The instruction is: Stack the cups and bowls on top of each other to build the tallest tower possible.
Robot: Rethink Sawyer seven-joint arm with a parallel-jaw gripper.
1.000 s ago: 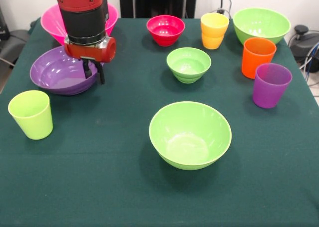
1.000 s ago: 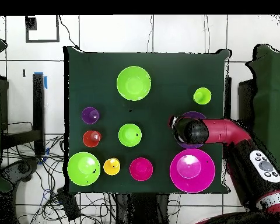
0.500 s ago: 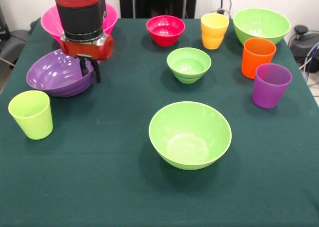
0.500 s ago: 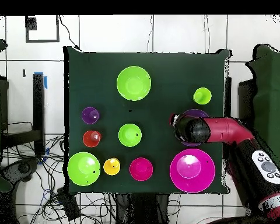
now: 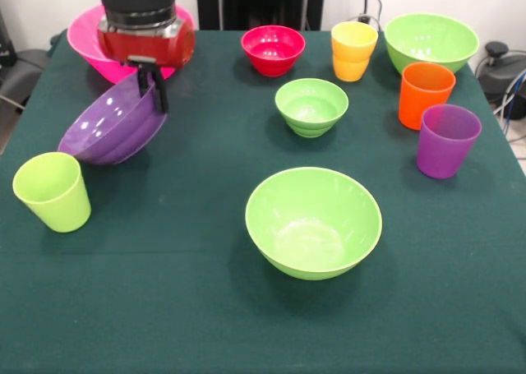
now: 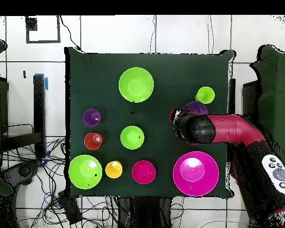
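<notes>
Front: tool [image 5: 153, 85] clamped on the rim of the purple bowl [image 5: 111, 129], which hangs tilted, touching the lime cup [image 5: 51, 191], pink bowl [image 5: 89, 34] behind | six bowls, four cups on the counter [image 5: 189, 308] | Overhead: arm [image 6: 228, 129] covers most of purple bowl [image 6: 197, 107], lime cup [image 6: 205, 95] just beside.

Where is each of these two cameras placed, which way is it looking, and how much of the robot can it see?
Front view: sits across the table from the robot, looking slightly down over it; shows only the arm's red-and-black wrist and gripper, shut on the tilted purple bowl.
Overhead view: hangs above, looking straight down; shows part of the red arm reaching in from the lower right.
Both show the green table, the pink bowl and the cups.
</notes>
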